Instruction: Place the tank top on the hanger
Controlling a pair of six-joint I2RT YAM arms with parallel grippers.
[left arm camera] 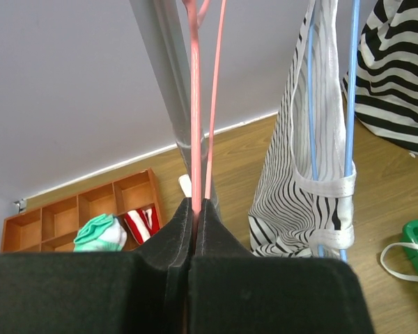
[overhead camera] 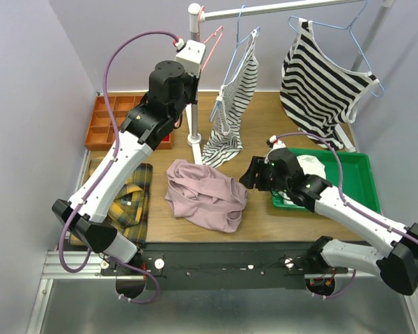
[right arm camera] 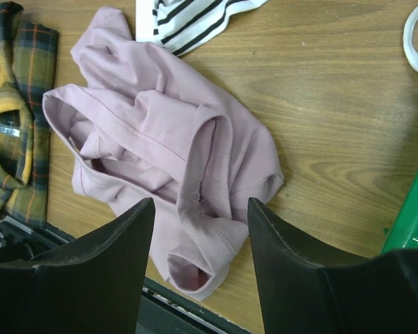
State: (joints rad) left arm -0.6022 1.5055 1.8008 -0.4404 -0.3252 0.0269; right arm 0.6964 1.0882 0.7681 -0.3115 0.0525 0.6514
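Observation:
The mauve tank top point(overhead camera: 205, 194) lies crumpled on the wooden table near its front edge; it fills the right wrist view point(right arm camera: 167, 153). The pink-red wire hanger point(overhead camera: 210, 43) hangs at the rack's left end. My left gripper point(overhead camera: 190, 56) is raised there and shut on the hanger's wire point(left arm camera: 195, 139), which runs up out of the closed pads point(left arm camera: 171, 240). My right gripper point(overhead camera: 249, 174) is open and empty, hovering just right of and above the tank top; in the right wrist view point(right arm camera: 200, 205) its fingers frame a ribbed edge of the fabric.
Two striped tops point(overhead camera: 233, 111) point(overhead camera: 320, 76) hang on light blue hangers point(overhead camera: 245, 42) from the rack pole point(overhead camera: 192, 83). An orange compartment tray point(overhead camera: 111, 122) stands back left, a plaid shirt point(overhead camera: 129, 198) front left, and a green tray point(overhead camera: 352, 174) with white cloth at right.

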